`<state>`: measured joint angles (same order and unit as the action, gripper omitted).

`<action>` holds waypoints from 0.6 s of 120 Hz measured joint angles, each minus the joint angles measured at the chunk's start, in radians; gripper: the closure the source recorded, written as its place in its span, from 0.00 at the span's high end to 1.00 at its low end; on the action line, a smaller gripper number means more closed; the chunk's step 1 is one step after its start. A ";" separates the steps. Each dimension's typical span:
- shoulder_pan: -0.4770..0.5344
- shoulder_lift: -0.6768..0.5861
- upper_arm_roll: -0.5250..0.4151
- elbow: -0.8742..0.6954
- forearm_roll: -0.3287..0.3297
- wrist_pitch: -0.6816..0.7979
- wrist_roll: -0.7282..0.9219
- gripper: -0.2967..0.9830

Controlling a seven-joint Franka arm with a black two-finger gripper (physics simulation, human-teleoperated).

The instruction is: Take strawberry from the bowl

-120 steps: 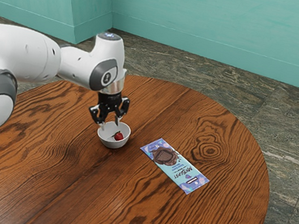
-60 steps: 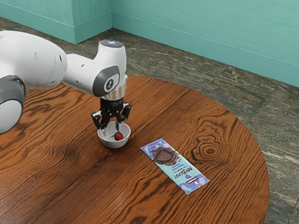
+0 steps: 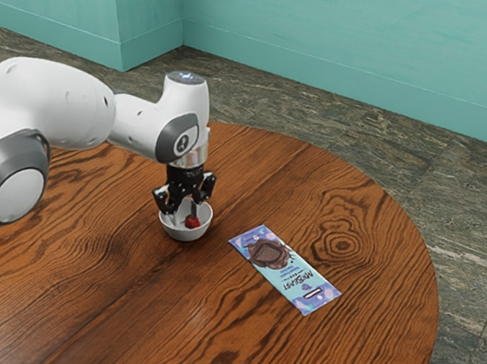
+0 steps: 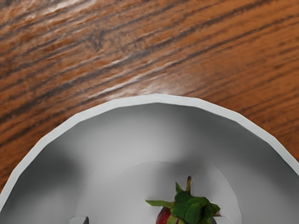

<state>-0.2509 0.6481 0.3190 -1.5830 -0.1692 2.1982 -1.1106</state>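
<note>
Gripper [image 3: 183, 220] dips inside the bowl's rim [image 4: 155, 98], printed packet [image 3: 285, 270] lying apart.

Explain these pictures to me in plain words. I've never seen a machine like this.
The machine is a white robot arm with a black two-finger gripper at its end, which works like a hand. The exterior view is taken from beside the arm and shows the whole scene. The wrist view comes from a camera on the arm's hand, looking down into the bowl.

On the round wooden table sit a white bowl and a flat, printed packet. In the bowl is a red strawberry with green leaves. The gripper reaches down into the bowl with its fingers apart; it isn't closed on the strawberry, so nothing is held.
</note>
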 joint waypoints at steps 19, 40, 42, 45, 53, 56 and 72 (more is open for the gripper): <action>0.000 0.002 0.000 0.001 0.000 0.002 -0.002 0.46; -0.001 0.015 -0.003 0.001 -0.001 0.004 -0.005 0.45; -0.001 0.015 -0.003 0.001 -0.001 0.004 -0.005 0.45; -0.001 0.016 -0.003 0.001 -0.001 0.005 -0.005 0.45; -0.001 0.015 -0.003 0.001 -0.004 0.005 -0.005 0.44; -0.001 0.015 -0.002 0.001 -0.004 0.005 -0.005 0.43; -0.001 0.017 -0.003 0.001 -0.008 0.006 -0.006 0.39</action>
<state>-0.2516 0.6652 0.3161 -1.5819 -0.1771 2.2038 -1.1168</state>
